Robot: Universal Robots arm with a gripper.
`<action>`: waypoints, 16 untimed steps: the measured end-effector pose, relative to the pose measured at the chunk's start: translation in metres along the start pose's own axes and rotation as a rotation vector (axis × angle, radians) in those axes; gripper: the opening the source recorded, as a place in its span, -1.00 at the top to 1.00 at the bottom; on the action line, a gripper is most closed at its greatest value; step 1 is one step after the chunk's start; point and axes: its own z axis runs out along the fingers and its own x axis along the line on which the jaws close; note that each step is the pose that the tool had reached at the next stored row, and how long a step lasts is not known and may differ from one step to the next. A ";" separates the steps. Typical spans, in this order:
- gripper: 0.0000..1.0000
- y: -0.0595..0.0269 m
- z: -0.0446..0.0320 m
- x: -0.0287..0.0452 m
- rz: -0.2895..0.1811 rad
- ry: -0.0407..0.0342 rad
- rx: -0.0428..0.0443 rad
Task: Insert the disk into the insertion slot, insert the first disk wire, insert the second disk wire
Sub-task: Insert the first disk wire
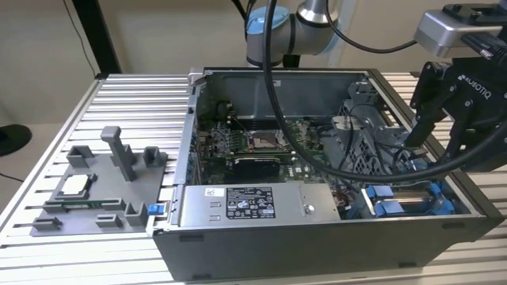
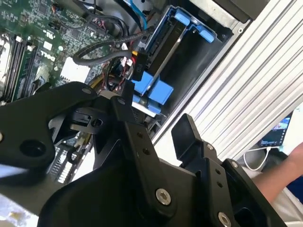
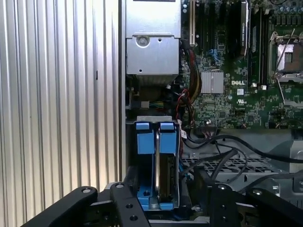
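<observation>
Slats of ribbed aluminium make up the surface (image 1: 135,95), which carries one open computer case (image 1: 317,249) of grey sheet metal. The insertion slot (image 1: 455,196) is in the case's near corner, on the exterior view's right, and the disk (image 1: 412,200) lies inside it. The jaws hang above that corner, spread wide and holding nothing. In the first wrist view the two black fingers (image 3: 124,208) stand to either side of the disk (image 3: 165,175), apart from it, with its end in the gap between them.

Counted from the largest down, there is one arm (image 1: 277,29), one case, one motherboard (image 1: 262,142), one power-supply box (image 1: 253,205), one fixture tray (image 1: 87,196) and one disk. Two blue tabs (image 3: 154,139) sit side by side at the disk's end.

The arm is rounded silver metal with a pale blue cap. The motherboard is a green board, flat on the case floor. The power-supply box is a dull grey rectangular block with a white printed label, along the near wall. The tray is matte grey plastic with upright posts, on the exterior view's left, right beside the case. Glossy black cables (image 1: 372,175) loop across the case near the slot. The disk is thin, silver-grey and rectangular, framed in bright blue plastic.
</observation>
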 end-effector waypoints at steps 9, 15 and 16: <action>-1.00 -0.0099 -0.0004 -0.0015 -0.009 -0.0111 0.0002; -1.00 -0.0128 -0.0004 -0.0036 -0.020 -0.0114 0.0009; -1.00 -0.0132 -0.0003 -0.0042 -0.022 -0.0113 0.0014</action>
